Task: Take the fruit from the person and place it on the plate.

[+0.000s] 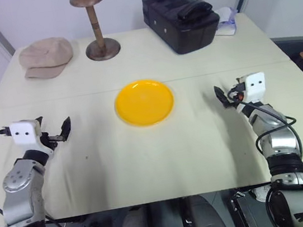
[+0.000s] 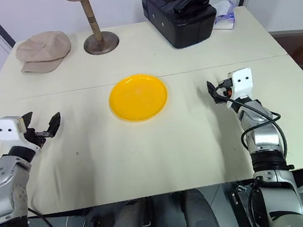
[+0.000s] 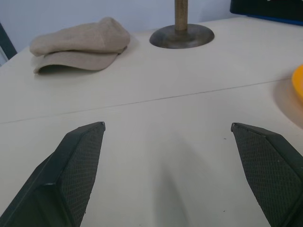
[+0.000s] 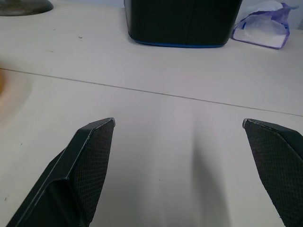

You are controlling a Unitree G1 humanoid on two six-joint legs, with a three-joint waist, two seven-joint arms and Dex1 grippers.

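The yellow plate [image 1: 144, 102] lies flat at the middle of the cream table [image 1: 163, 157], with nothing on it. My left gripper [image 1: 56, 127] hovers low over the table to the plate's left, open, with nothing between its fingers [image 3: 78, 156]. To the plate's right my right gripper [image 1: 225, 96] is also open and holds nothing between its black fingers [image 4: 90, 156]. The fruit and the person are out of view.
At the table's back stand a beige cap [image 1: 46, 57], a brown wooden stand [image 1: 95, 25], a black bag [image 1: 180, 16] and a tissue packet [image 1: 226, 24]. A seam runs across the table behind the plate.
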